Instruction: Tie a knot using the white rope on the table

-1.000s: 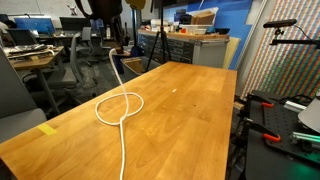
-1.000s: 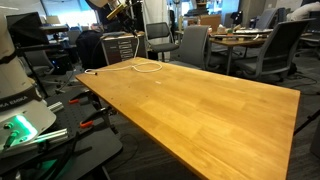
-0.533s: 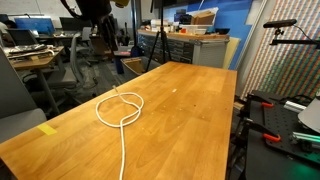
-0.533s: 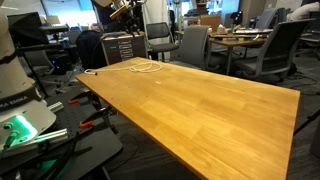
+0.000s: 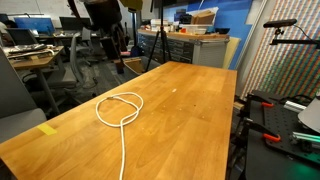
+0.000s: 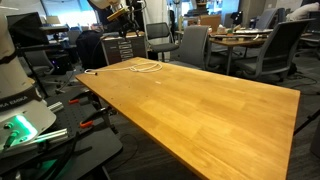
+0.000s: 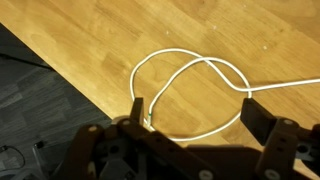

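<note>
In an exterior view a yellow tape mark (image 5: 47, 130) sits at the left of the table (image 5: 190, 120). Just right of it the white rope (image 5: 121, 140) lies in a loop left of centre, with its tail running to the bottom edge. In the wrist view the loop crosses itself near the upper middle, and one strand leaves at the right. The gripper (image 7: 193, 102) hangs above it, jaws spread wide, holding nothing.
</note>
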You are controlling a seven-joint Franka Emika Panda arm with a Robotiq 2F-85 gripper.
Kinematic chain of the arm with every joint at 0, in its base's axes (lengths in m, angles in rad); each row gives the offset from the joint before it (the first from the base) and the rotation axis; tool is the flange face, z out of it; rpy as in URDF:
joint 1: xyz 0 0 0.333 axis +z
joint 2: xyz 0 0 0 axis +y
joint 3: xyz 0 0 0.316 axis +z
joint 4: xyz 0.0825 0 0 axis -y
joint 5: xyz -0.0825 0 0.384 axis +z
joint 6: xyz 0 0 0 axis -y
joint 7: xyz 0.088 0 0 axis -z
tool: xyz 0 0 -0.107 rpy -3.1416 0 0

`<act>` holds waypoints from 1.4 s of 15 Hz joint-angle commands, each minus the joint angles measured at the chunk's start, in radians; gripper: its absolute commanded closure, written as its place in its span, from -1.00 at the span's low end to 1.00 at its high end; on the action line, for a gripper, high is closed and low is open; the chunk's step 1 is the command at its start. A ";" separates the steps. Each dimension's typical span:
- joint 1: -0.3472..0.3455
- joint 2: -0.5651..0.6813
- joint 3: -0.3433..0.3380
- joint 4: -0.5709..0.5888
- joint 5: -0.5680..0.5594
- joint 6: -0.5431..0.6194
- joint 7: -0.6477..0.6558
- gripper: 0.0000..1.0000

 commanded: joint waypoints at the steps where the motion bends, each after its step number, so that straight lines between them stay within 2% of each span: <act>1: 0.023 0.001 -0.027 0.006 0.015 0.001 -0.008 -0.98; 9: 0.024 0.001 -0.028 0.008 0.014 0.001 -0.008 -0.99; 11: -0.025 -0.008 0.023 0.013 0.128 0.004 -0.155 -1.00; 15: -0.102 0.009 0.040 0.065 0.314 -0.033 -0.356 -1.00; 16: -0.106 0.015 0.032 0.079 0.353 -0.060 -0.345 -1.00; 17: -0.065 0.004 0.008 0.040 0.288 -0.017 -0.302 -1.00; 20: -0.097 0.007 0.008 0.051 0.334 -0.032 -0.332 -1.00; 21: -0.104 0.015 0.010 0.051 0.348 0.000 -0.332 -1.00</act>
